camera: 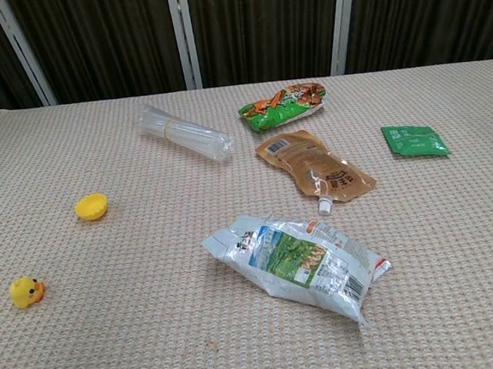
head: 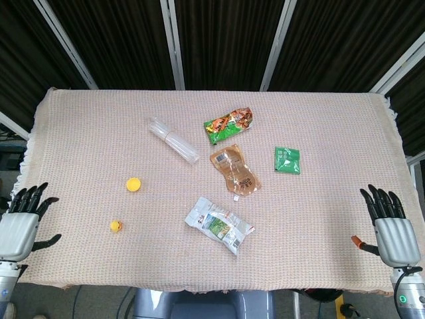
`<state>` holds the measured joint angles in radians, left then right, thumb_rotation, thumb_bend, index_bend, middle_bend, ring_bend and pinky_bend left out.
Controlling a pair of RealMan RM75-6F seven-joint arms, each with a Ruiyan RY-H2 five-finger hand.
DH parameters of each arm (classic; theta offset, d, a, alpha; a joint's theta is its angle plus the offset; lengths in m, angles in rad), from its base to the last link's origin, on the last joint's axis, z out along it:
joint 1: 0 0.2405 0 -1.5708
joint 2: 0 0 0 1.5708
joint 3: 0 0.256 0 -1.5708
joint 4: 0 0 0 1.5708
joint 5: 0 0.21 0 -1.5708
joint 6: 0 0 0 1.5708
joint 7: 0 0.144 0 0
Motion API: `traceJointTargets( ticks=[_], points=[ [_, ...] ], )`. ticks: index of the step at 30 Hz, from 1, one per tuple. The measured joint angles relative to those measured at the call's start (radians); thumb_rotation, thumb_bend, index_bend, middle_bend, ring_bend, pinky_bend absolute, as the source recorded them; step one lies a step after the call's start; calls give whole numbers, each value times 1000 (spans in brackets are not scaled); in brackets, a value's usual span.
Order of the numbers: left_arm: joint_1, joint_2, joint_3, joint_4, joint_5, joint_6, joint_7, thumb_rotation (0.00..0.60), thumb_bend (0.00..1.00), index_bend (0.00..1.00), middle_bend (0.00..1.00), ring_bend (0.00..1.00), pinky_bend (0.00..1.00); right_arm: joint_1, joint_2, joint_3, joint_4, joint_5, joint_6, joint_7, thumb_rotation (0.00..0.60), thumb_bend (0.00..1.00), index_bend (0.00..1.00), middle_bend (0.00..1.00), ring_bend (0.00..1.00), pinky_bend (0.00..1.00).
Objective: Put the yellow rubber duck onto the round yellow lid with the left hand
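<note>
The small yellow rubber duck (head: pixel 116 226) (camera: pixel 26 292) lies on the cloth near the table's front left. The round yellow lid (head: pixel 133 184) (camera: pixel 91 206) sits a little behind it and slightly to the right, apart from it. My left hand (head: pixel 22 223) hovers at the table's left front edge, well left of the duck, fingers spread and empty. My right hand (head: pixel 390 224) hangs at the right front edge, fingers also spread and empty. Neither hand shows in the chest view.
A clear plastic tube bundle (head: pixel 172 140), a green-orange snack bag (head: pixel 228 124), a brown spouted pouch (head: pixel 234 171), a small green sachet (head: pixel 287 159) and a white-green packet (head: pixel 219 225) lie across the middle. The woven tablecloth (head: pixel 80 133) covers the whole table.
</note>
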<state>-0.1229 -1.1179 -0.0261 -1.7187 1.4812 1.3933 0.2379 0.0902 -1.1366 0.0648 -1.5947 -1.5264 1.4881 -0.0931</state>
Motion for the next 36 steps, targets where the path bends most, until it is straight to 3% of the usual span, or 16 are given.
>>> traceJointTargets(
  ticks=[7,16,25,36],
  points=[
    [-60,-33,-8,-85,-101,-127,136,600,169,342,0,0,0,1,-4,1,7,-8,7,12,600,0,13,0,0,0],
    [-128,-123,-25,-114,-267,-201,355,600,227,394,0,0,0,2,-9,6,11,-8,12,29,600,0,18,0,0,0],
    [-188,-241,-30,-61,-376,-225,500,600,239,379,0,0,0,3,-10,8,12,-6,13,49,600,0,19,0,0,0],
    [-233,-334,-29,1,-452,-235,552,600,239,386,0,0,0,6,-10,12,10,-3,12,67,600,0,19,0,0,0]
  ],
)
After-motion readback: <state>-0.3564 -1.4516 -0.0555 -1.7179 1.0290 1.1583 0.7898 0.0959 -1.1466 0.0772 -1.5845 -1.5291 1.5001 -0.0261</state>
